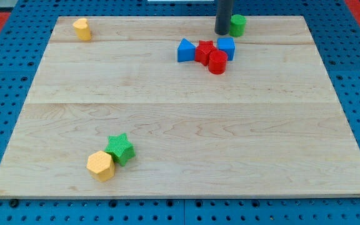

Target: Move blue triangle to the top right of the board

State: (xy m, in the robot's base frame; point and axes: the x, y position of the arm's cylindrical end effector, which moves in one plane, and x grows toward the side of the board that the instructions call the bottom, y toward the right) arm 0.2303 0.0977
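Note:
The blue triangle (185, 50) lies near the view's top, a little right of centre, on the wooden board (180, 125). It touches a red block (204, 52) on its right. A red cylinder (217, 62) and a blue cube (226, 47) sit against that red block. My rod comes down from the view's top edge and my tip (222, 32) rests on the board above the cluster, up and to the right of the blue triangle and apart from it. A green cylinder (237, 25) stands just right of the tip.
A yellow block (82, 29) sits at the top left. A green star (120, 149) and a yellow hexagon (100, 165) touch at the bottom left. Blue pegboard (5, 125) surrounds the board.

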